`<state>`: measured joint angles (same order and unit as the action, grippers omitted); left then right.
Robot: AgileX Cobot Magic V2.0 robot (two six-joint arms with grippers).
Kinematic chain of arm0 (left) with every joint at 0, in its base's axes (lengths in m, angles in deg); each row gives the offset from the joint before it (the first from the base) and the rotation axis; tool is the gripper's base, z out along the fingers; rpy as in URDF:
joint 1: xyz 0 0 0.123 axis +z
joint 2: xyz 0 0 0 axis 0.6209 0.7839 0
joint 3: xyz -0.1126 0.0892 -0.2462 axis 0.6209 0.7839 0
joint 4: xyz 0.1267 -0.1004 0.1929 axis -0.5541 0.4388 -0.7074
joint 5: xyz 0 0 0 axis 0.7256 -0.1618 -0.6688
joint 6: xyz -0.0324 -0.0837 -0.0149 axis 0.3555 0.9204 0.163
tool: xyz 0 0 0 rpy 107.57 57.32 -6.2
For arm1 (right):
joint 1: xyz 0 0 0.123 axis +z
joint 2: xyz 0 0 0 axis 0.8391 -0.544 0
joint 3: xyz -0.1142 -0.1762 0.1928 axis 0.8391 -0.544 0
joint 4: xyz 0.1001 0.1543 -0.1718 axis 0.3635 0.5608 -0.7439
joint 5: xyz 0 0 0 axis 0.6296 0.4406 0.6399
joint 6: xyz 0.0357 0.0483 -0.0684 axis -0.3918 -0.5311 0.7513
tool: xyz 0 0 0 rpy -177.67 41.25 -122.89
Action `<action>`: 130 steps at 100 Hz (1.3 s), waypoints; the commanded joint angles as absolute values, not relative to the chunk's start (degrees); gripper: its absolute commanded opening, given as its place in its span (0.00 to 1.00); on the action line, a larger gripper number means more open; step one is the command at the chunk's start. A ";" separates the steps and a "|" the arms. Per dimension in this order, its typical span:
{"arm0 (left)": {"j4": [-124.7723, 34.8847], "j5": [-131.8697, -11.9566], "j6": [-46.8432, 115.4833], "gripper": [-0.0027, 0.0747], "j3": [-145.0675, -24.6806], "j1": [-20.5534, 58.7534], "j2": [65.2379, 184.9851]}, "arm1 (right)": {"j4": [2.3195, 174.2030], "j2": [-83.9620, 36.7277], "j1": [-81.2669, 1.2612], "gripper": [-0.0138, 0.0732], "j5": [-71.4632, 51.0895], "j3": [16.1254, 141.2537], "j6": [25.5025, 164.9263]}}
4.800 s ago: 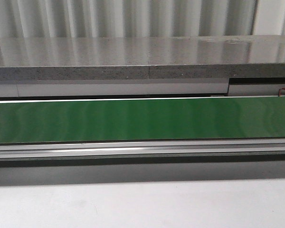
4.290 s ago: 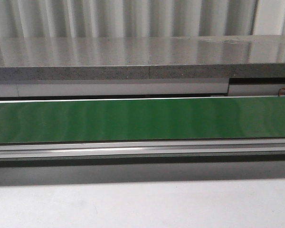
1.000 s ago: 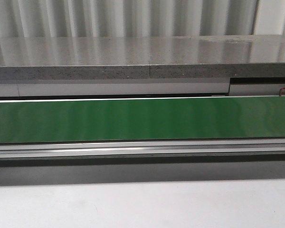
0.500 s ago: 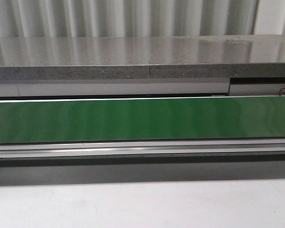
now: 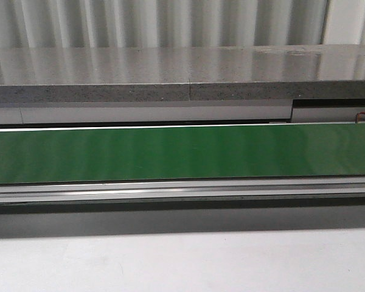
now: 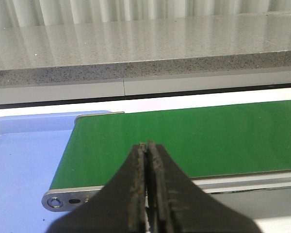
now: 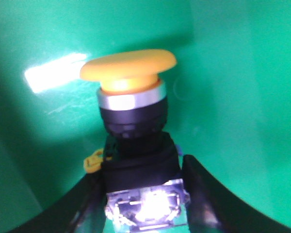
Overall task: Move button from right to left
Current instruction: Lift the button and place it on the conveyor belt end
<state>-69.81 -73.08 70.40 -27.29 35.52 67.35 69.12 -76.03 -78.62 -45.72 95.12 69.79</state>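
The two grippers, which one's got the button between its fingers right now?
The right gripper: its dark fingers flank the button at its contact block. The left gripper has jaws pressed together, nothing between them, above the green belt.

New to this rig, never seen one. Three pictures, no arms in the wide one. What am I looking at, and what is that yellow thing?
It is a robot with two arms, each ending in a two-fingered end effector. The wide picture looks forward from the robot over a green conveyor belt with a grey stone ledge behind it; no arms or objects show there.

The other two pictures come from cameras on the wrists. The left end effector is shut and empty, above the belt's end beside a blue tray.

The right end effector has its dark fingers on either side of the button: a yellow mushroom cap on a black body, against a green surface. It appears gripped.
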 commanded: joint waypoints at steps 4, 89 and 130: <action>-69.41 -77.37 70.83 0.01 -25.10 35.52 65.50 | 68.27 -68.92 -78.28 0.45 -46.11 96.95 69.76; -69.41 -77.37 70.83 0.01 -25.10 35.52 65.50 | 75.81 -54.23 -63.55 0.45 -45.98 83.57 69.76; -69.41 -77.37 70.83 0.01 -25.10 35.52 65.50 | 75.81 -54.24 -63.55 0.60 -44.16 83.69 69.76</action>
